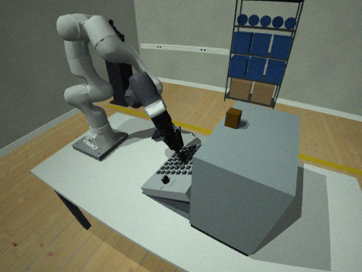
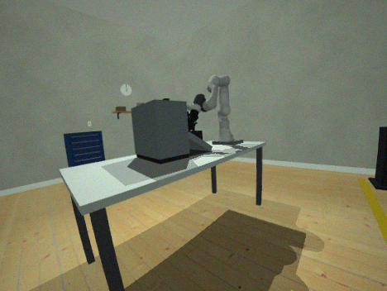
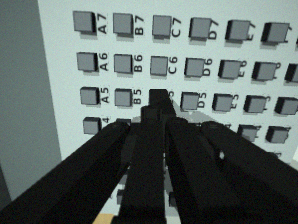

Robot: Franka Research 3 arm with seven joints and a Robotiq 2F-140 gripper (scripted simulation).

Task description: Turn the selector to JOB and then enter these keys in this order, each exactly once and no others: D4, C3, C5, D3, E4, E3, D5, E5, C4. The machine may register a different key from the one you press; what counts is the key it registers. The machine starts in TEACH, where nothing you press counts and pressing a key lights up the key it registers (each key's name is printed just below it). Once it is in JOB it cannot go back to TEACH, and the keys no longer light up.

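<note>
The sloped grey key panel [image 1: 156, 186] [image 3: 55, 70] lies on the white table next to a big grey box [image 1: 247, 162] [image 2: 159, 128]. Its black selector knob [image 1: 165, 179] sits at the near end; I cannot read its position. My gripper [image 1: 182, 156] [image 3: 157, 102] is shut and empty. In the wrist view its tip is in row 5 between key B5 [image 3: 123, 97] and key D5 [image 3: 189, 101], covering the C5 spot just below key C6 [image 3: 159, 65]. I cannot tell whether it touches the key. No visible key is lit. In the exterior view the box hides part of the panel.
A small brown box [image 1: 233, 117] stands on top of the big grey box. The robot base [image 1: 100, 142] is bolted at the table's far left. A shelf [image 1: 263, 50] with blue items stands behind. A blue panel [image 2: 83, 148] stands beside the table.
</note>
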